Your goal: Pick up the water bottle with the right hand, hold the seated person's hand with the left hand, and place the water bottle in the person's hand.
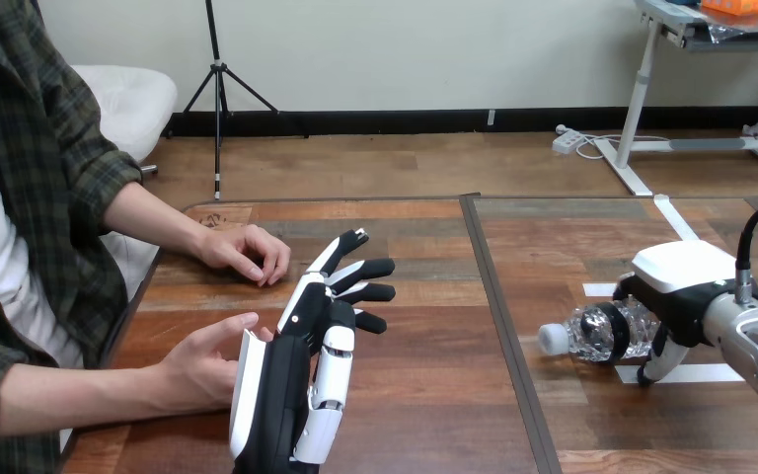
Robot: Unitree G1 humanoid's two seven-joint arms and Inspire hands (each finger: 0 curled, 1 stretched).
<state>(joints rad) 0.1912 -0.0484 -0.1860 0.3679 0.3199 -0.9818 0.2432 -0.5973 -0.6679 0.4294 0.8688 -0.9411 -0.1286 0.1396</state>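
Note:
A clear water bottle with a white cap lies on its side at the right of the wooden table, cap pointing left. My right hand is still open over it, fingers astride its body from above. My left hand stands on edge at the lower left, fingers straight and spread, pointing away from me. The person's near hand rests palm-up beside my left palm, touching or almost touching it. My fingers are not curled round it. The person's far hand lies loosely curled on the table.
A dark seam runs front to back between two table panels. Strips of white tape mark the surface by the bottle. The person sits at the left edge, forearms over the table.

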